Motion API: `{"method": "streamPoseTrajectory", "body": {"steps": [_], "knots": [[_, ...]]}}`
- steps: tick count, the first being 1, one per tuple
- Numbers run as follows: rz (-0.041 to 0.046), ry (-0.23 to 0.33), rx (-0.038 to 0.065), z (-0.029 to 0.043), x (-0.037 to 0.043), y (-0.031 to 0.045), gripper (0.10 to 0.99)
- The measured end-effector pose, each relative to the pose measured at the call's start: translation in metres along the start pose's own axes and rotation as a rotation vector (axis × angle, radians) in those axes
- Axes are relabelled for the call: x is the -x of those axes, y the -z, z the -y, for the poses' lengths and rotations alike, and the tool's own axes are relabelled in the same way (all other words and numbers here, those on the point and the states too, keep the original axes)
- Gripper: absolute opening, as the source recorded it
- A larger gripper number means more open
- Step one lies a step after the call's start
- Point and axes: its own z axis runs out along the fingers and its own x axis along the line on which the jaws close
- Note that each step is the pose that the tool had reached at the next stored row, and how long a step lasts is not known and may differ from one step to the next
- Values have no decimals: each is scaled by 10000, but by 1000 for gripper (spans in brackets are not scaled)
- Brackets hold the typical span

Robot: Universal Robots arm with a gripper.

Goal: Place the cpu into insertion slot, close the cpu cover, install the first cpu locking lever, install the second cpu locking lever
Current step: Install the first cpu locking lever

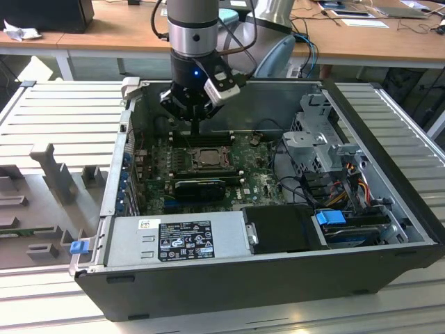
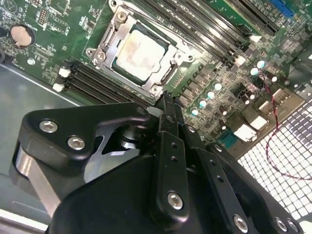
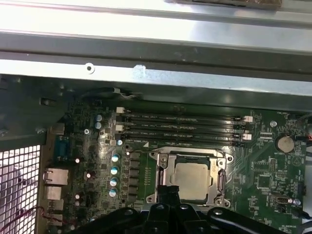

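- End effector (image 2: 168, 102): its two black fingers are pressed together into one narrow tip, with nothing between them. In the exterior view it (image 1: 197, 128) points straight down from the arm into the open computer case.
- Its tip is in the air close to the insertion slot (image 2: 118, 62).
- The cpu (image 2: 141, 51) lies flat and square inside the slot, its pale top face up. Both wrist views show it seated, and the first wrist view has it (image 3: 193, 176) just beyond the fingertips.
- The cpu cover (image 2: 122, 27) lies down over the slot, with the chip showing through its square window. Whether the thin locking bars along its sides are latched cannot be made out.
- Long black memory slots (image 3: 183, 127) run side by side just past the socket.
- Around them spreads the green motherboard (image 3: 263, 165), with a round coin battery (image 3: 284, 143) set well apart from the socket.
- A grey power supply (image 1: 177, 236) sits along the case's near wall. A metal drive cage (image 1: 316, 139) with coloured cables stands on the exterior view's right.
- The dark case (image 1: 278, 282) rests on a ribbed metal bench (image 1: 62, 115).
- A wooden desk (image 1: 118, 28) stands beyond the bench.
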Motion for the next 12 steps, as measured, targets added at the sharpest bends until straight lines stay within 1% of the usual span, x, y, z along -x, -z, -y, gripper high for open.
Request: {"method": "streamPoseTrajectory", "body": {"steps": [1,5,12], "knots": [[1,-53,-1,0,-2,-5,106],[13,-579,-12,1,-4,-18,106],[15,-621,-12,0,-21,-22,106]]}}
